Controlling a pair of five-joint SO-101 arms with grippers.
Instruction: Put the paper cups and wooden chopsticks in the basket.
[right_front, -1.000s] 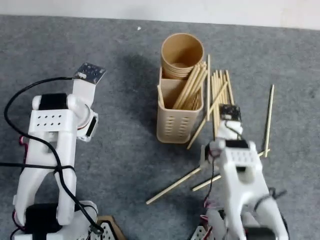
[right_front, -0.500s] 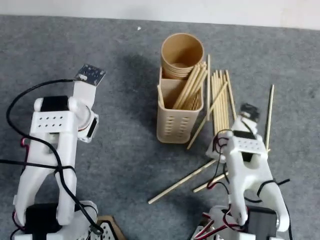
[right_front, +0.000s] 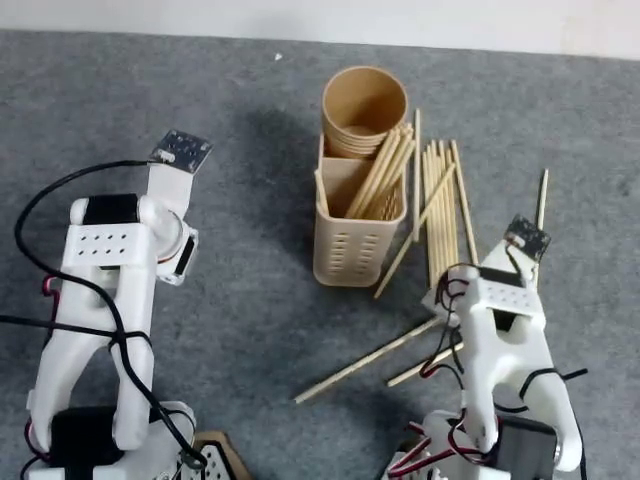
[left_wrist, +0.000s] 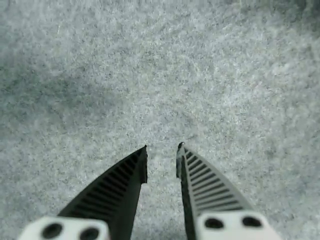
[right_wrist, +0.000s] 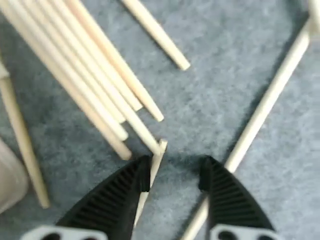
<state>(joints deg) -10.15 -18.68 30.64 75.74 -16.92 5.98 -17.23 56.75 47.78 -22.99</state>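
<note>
Right wrist view, first finding: my right gripper (right_wrist: 174, 169) is released, jaws apart over the carpet (right_wrist: 230, 40) and grasping nothing. A short stick end (right_wrist: 154, 165) lies just beside one finger, and a long chopstick (right_wrist: 265, 107) runs past the other. A fan of wooden chopsticks (right_wrist: 85, 65) lies close ahead, tips bunched and partly overlapping. High view: that pile (right_front: 445, 195) rests on the carpet just beside the basket (right_front: 358, 255). Several sticks (right_front: 382, 172) stand slanted in one of its compartments, and the paper cups (right_front: 364, 105), nested, appear to sit in its far end. Two loose sticks (right_front: 368, 358) lie apart from the pile, nearer my base. Judgement on handling: the chopsticks look light, stiff, thin and smooth, so one pinched near a tip would likely roll or pivot. I would take one near its middle, across its width, and choose a stick lying clear of its neighbours. Lying flat, they leave little to get under. Surface: grey, short-napped carpet, which should damp rolling but may catch my fingertips. My left gripper (left_wrist: 161, 156) hangs over bare carpet, slightly parted and empty. Room: a pale strip (right_front: 300, 15) borders the carpet's far edge; I cannot tell what it is.
</note>
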